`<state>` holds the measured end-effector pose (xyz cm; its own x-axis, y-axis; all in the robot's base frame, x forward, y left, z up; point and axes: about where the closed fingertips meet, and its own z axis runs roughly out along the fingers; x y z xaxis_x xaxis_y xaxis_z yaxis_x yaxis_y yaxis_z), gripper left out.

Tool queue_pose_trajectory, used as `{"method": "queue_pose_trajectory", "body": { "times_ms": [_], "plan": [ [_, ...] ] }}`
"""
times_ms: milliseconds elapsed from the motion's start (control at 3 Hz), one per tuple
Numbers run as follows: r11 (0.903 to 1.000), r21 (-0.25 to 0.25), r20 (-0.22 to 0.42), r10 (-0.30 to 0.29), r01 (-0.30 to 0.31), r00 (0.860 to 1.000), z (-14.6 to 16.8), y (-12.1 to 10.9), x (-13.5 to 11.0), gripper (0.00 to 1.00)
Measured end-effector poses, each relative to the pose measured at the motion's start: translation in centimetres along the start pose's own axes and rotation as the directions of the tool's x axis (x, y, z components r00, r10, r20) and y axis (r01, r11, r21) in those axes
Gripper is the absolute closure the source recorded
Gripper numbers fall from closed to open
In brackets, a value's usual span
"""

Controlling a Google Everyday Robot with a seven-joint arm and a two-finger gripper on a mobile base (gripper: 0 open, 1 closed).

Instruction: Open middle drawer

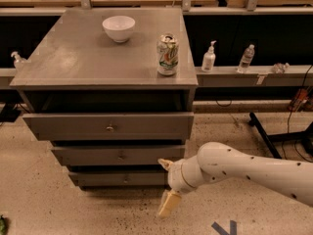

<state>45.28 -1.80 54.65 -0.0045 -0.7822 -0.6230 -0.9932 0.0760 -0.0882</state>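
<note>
Grey metal cabinet (pixel 63 65) standing left of centre on a speckled floor (pixel 29 199), with three drawer fronts facing the near side.

- The taller top drawer (pixel 68 126), with a brass-coloured knob (pixel 110 128), is sitting forward of the cabinet body, with a dark gap showing above it.
- The middle drawer (pixel 88 155), a wide grey flat panel with a small dull round knob (pixel 121 156) at its centre, is lying directly under the top drawer. Its front is showing set back beneath that one. Cannot tell whether it is pulled out at all.
- The slim bottom drawer (pixel 102 179) is sitting lowest, close to the floor.

The white robot arm (pixel 244 170) is reaching in from the near right, low down. The gripper (pixel 162 187) is hanging at the cabinet's near right corner, level with the lower two drawers and well right of the middle knob. It is touching neither knob.

The jaws are standing spread. One tan finger (pixel 164 163) is poking out by the middle drawer's right end, and the other is angling down toward the floor. Nothing is between them.

- On the cabinet top, a white ceramic bowl (pixel 119 27) is sitting far of centre, and a dented green-and-silver drink can (pixel 167 55) is standing upright near the right edge.
- On the grey ledge (pixel 274 77) to the right, a white pump bottle (pixel 209 58) and a clear plastic water bottle (pixel 246 58) are standing near each other.
</note>
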Motion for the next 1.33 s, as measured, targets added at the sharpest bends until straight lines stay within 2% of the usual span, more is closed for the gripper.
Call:
{"method": "queue_pose_trajectory", "body": {
  "times_ms": [333,667,1000,1333],
  "plan": [
    [0.9996,0.027,0.036,-0.012,0.011,0.999,0.7,-1.2,0.3,0.0],
    [0.9896,0.108,0.021,-0.098,0.095,0.995,4.8,-6.0,1.9,0.0],
    [0.9621,0.19,-0.084,-0.183,0.196,0.98,8.5,-9.9,3.8,0.0],
    [0.9468,0.218,-0.138,-0.21,0.237,0.968,10.3,-11.7,4.8,0.0]
  ]
}}
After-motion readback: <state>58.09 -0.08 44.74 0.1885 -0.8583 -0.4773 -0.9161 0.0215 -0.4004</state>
